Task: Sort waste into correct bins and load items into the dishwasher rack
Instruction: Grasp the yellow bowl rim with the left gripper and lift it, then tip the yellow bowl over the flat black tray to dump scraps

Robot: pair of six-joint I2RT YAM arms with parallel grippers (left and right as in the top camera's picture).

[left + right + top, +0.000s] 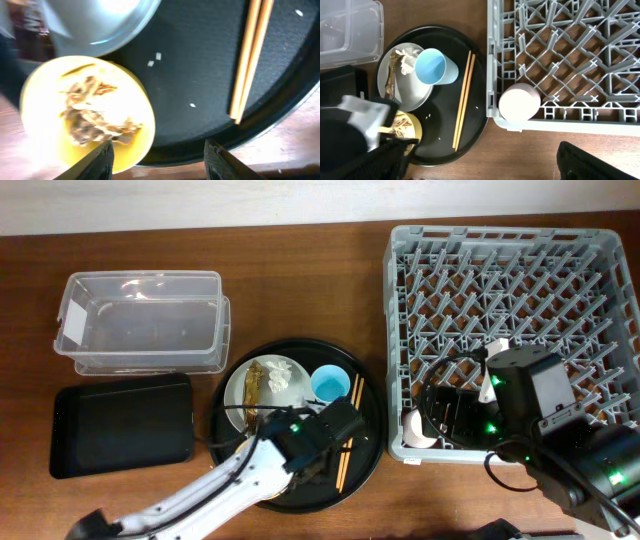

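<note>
Left pincer (pixel 158 152) gapes open over the yellow bowl (pixel 42 100) of scraps (pixel 95 117), 7 o'clock on the round tray (pixel 200 75); right pincer (pixel 445 412): can't tell.

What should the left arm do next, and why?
Probably lower the open left fingers and close on the rim of the yellow bowl: its edge lies between them, and the food scraps in it are not yet tipped out.

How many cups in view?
2. Blue cup on the round tray, by the plate; pink cup in the rack, at the corner nearest the tray. Parts of both are blocked, so more may be hidden.
</note>
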